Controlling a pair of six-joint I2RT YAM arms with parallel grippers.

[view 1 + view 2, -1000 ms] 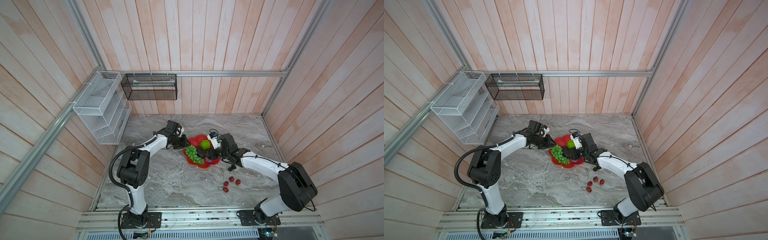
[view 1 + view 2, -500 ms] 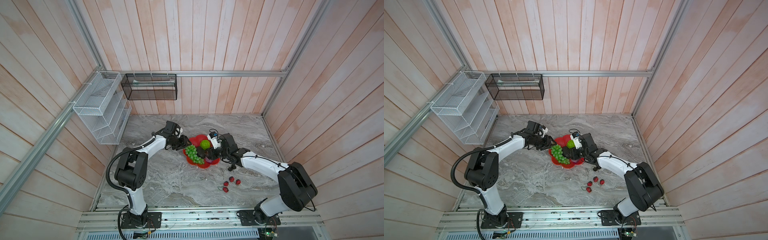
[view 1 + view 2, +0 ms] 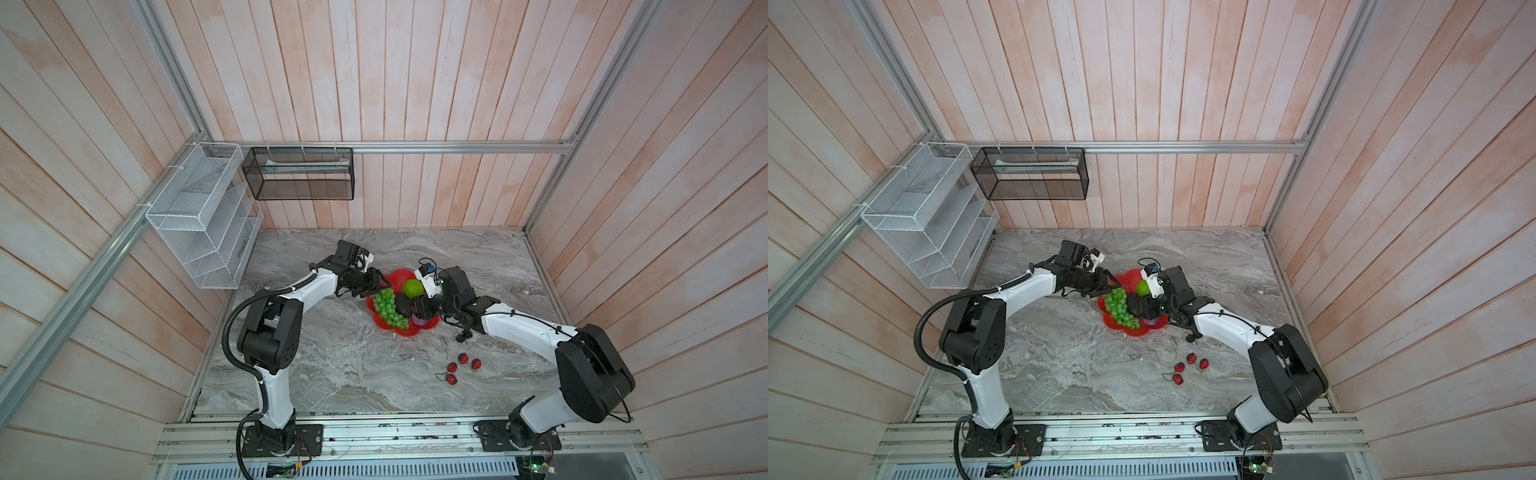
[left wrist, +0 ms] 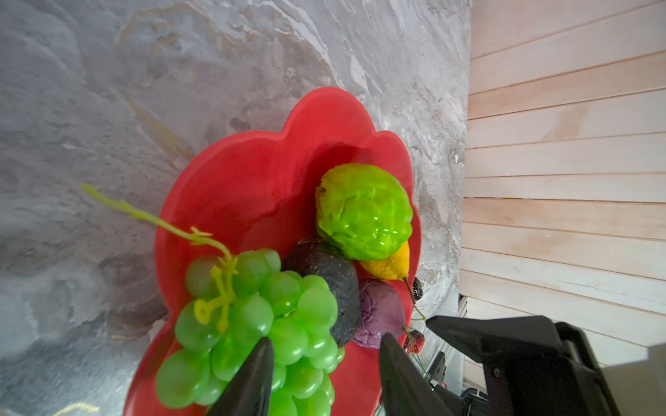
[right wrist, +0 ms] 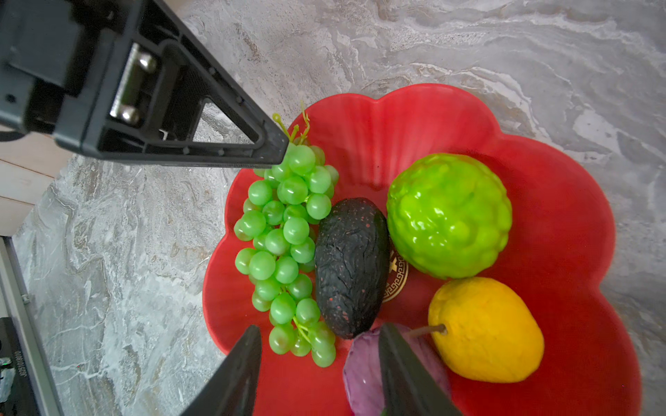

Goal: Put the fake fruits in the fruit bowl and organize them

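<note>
Glossily scalloped, the fruit bowl (image 5: 562, 201) holds green grape bunch (image 5: 284, 230) touching wrinkled dark oval avocado (image 5: 351, 266); left gripper (image 4: 326, 342), right gripper (image 5: 320, 329): jaws apart.

grape bunch (image 3: 387, 306) left of avocado (image 3: 402, 303) in bowl (image 3: 398, 276), berries (image 3: 452, 367) on table (image 3: 332, 365)

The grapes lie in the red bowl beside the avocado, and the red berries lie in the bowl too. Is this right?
Not quite. The grapes do lie in the bowl beside the avocado, but the red berries lie on the table, outside the bowl. Both top views show it.
</note>
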